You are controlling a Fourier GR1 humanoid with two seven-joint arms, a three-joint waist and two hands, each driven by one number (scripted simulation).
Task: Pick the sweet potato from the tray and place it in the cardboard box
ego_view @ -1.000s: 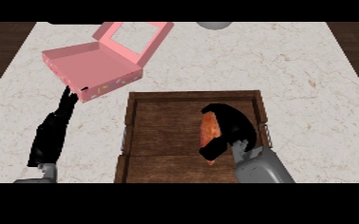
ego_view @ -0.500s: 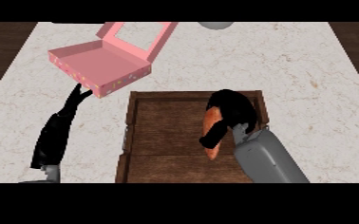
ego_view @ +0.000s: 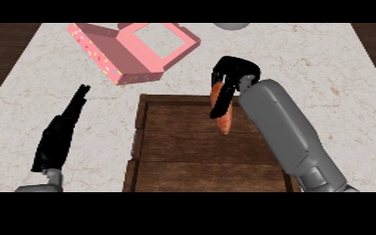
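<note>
An orange sweet potato (ego_view: 223,115) hangs above the far part of the wooden tray (ego_view: 176,149), held in my right hand (ego_view: 234,75), whose fingers curl round its upper end. The pink cardboard box (ego_view: 132,50) lies open at the far left of the counter, its lid with a window tipped back to the right. My left hand (ego_view: 60,129) rests open on the counter left of the tray, fingers pointing towards the box.
A grey round object (ego_view: 234,25) shows at the counter's far edge, right of the box. The marble counter (ego_view: 323,69) stretches right of the tray. Dark floor lies past the counter's left and right edges.
My right hand has lifted the sweet potato off the tray's floor and carried it farther away, towards the tray's far rim. The left hand stays where it was.
</note>
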